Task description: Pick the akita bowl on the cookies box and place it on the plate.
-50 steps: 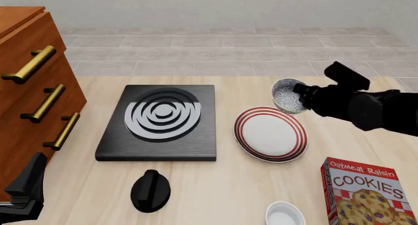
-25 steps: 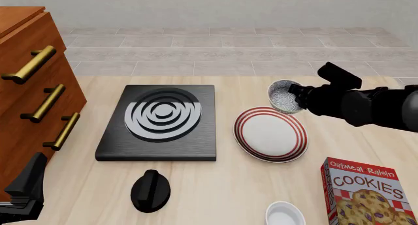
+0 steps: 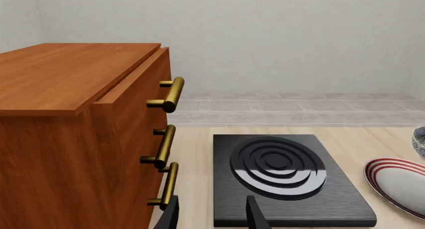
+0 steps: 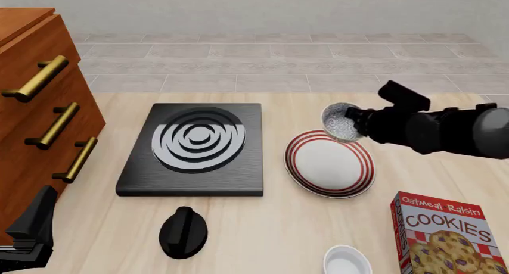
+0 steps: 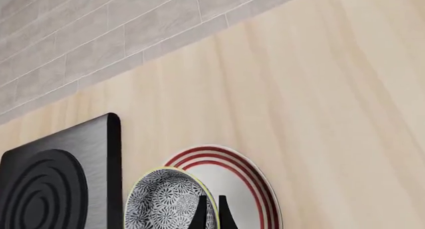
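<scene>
The akita bowl (image 4: 339, 121) hangs tilted in the air over the far edge of the plate (image 4: 306, 144), its speckled inside facing the camera. My right gripper (image 4: 356, 124) is shut on the bowl's rim, reaching in from the right. The right wrist view shows the bowl (image 5: 162, 203) pinched between the fingers (image 5: 201, 213), with the red-ringed plate (image 5: 260, 188) beneath and beside it. The cookies box (image 4: 445, 233) stands at the near right with nothing on top. At the near left edge, my left gripper (image 4: 30, 233) stays open and holds nothing; its fingers (image 3: 255, 215) point toward the stove.
A black square stove (image 4: 195, 148) lies left of the plate, with a black knob (image 4: 183, 231) in front of it. A wooden drawer cabinet (image 4: 36, 113) with brass handles fills the left side. A small white bowl (image 4: 347, 262) sits beside the cookies box.
My right gripper has carried the bowl leftward and a little nearer, from beyond the plate's far right to over its far edge. The left arm has not moved.
</scene>
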